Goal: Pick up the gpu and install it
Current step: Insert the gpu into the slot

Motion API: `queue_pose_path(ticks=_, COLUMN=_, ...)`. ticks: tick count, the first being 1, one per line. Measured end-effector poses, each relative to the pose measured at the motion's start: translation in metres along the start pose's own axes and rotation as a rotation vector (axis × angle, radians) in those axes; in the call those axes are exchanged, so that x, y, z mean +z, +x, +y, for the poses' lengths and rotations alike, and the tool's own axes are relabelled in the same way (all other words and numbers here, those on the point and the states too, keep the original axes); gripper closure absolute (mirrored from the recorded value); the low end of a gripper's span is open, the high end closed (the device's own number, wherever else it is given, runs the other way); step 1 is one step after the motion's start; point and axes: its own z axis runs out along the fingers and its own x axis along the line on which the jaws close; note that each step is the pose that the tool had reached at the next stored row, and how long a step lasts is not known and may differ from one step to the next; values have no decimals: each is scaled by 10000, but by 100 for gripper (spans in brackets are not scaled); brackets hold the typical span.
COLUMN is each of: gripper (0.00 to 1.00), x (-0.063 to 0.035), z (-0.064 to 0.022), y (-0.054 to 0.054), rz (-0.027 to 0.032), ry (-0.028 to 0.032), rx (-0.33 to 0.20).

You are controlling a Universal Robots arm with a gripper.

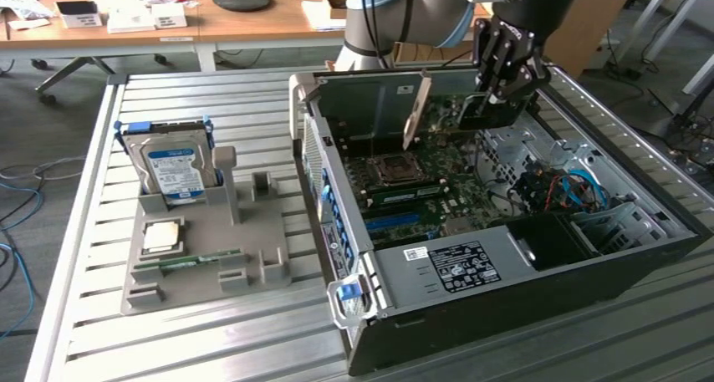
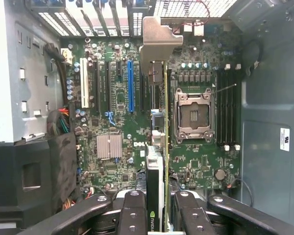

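The gripper (image 2: 159, 211) pinches the gpu (image 2: 156, 171) at its dark cooler; the wrist view adds its thin green edge and silvery bracket

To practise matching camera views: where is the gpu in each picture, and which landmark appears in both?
Exterior view: the gpu stands on edge inside the open case, under the gripper.
Wrist view: the gpu runs edge-on between the fingers, beside the CPU socket.
Shared landmark: the CPU socket.
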Motion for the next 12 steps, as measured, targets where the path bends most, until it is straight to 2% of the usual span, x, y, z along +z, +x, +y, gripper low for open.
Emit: queue_pose_path(ticks=12, gripper=73, x=45, z=0, y=2, rz=0, ry=0, rx=0)
